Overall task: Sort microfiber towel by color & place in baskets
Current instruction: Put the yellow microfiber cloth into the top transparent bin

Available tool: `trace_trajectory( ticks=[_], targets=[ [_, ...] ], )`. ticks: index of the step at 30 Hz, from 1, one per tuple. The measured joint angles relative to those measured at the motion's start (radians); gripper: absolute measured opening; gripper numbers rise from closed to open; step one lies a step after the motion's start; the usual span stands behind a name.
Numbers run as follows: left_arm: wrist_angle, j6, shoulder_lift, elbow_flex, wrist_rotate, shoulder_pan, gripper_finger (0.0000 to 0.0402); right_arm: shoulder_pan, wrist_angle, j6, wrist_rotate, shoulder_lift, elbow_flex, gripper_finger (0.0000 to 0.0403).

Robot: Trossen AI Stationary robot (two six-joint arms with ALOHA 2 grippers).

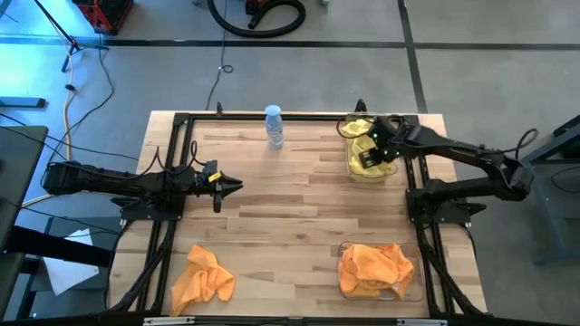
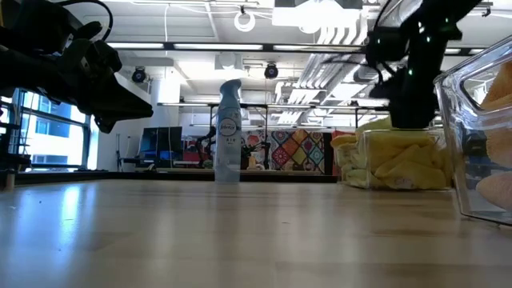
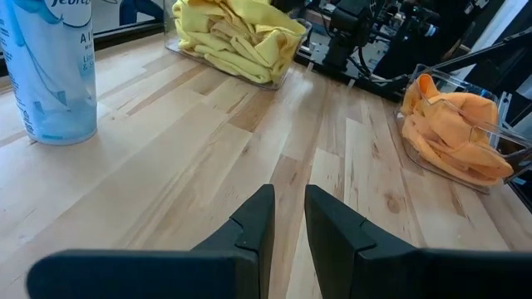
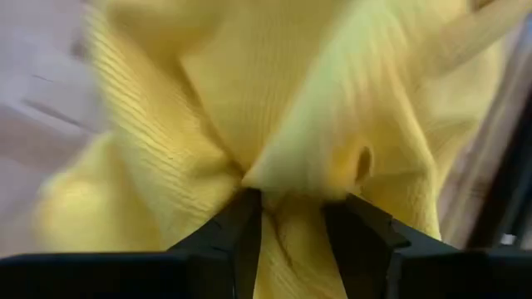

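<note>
Yellow microfiber towels fill the clear basket (image 1: 367, 149) at the table's far right, also seen as the yellow basket (image 3: 237, 37). My right gripper (image 1: 373, 152) reaches down into it, shut on a yellow towel (image 4: 274, 108). Orange towels (image 1: 373, 267) lie bunched in the second clear basket (image 1: 412, 288) at the near right. One orange towel (image 1: 201, 279) lies crumpled on the table near its near left corner. My left gripper (image 1: 234, 186) hovers slightly open over the table's left middle, touching nothing (image 3: 288, 199). My right gripper (image 4: 295, 208) pinches a puckered fold of the yellow towel (image 4: 287, 178) between its two fingers, coming from above and pointing down into the basket. The cloth spreads out beyond the fingertips; its lower parts rest on the other yellow towels in the basket.
A pale blue spray bottle (image 1: 274, 127) stands upright at the far middle of the table, also seen as the bottle (image 2: 228, 132). A black metal frame (image 1: 172, 163) runs along the table's edges. Bare wood lies in the table's middle between the arms.
</note>
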Motion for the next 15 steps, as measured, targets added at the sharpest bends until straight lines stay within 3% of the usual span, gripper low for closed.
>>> trace_trajectory(
  ticks=[7, 12, 15],
  targets=[
    [0.000, 0.010, 0.000, 0.000, 0.000, 0.000, 0.0055, 0.000, -0.171, -0.042, 0.052, -0.064, 0.201, 0.0129],
    [0.001, 0.019, 0.000, 0.000, -0.005, 0.000, 0.0055, -0.008, -0.104, -0.076, 0.174, -0.077, 0.259, 0.0129],
    [0.001, 0.018, 0.000, 0.000, -0.006, 0.000, 0.0055, -0.031, 0.000, -0.104, 0.161, -0.047, 0.247, 0.0129]
  ],
)
